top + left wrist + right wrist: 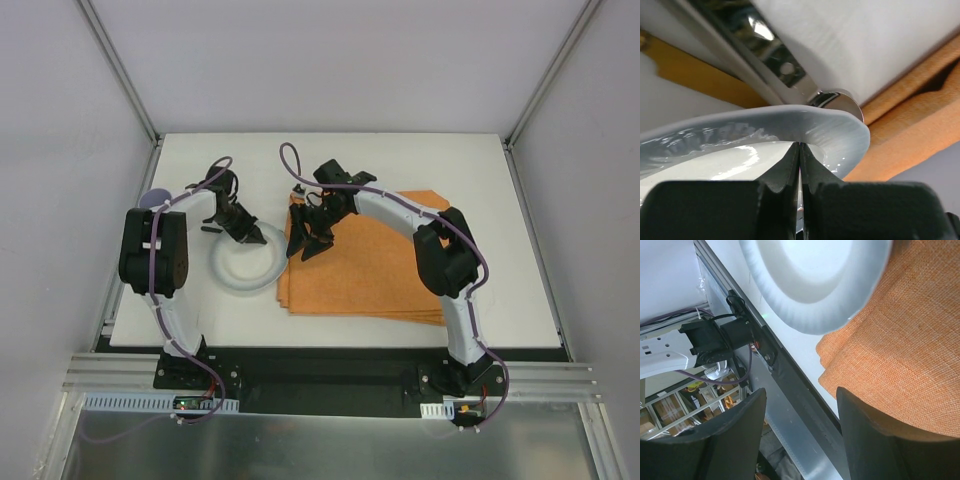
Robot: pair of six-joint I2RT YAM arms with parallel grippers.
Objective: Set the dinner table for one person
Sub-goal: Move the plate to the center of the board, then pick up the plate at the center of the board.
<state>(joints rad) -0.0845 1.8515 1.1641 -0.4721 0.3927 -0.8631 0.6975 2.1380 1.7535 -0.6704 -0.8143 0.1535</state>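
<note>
A pale white plate (236, 281) lies on the white dinner table (400, 160), just left of a folded orange placemat (370, 270). My left gripper (254, 236) is shut above the plate, inside its far right rim. In the left wrist view its fingertips (799, 150) are over the inside of the plate (790, 125), with the placemat (910, 125) behind. My right gripper (306, 244) is open and empty over the placemat's left edge. In the right wrist view (800, 400) it hangs above the placemat's left edge, with the plate (815, 280) and the placemat (900, 340) in view.
A pale purple object (155, 198) sits at the table's left edge, partly hidden by the left arm. A shiny metal piece (790, 70) lies just beyond the plate rim. A black rail (790, 385) runs along the near edge. Grey walls and metal posts enclose the table.
</note>
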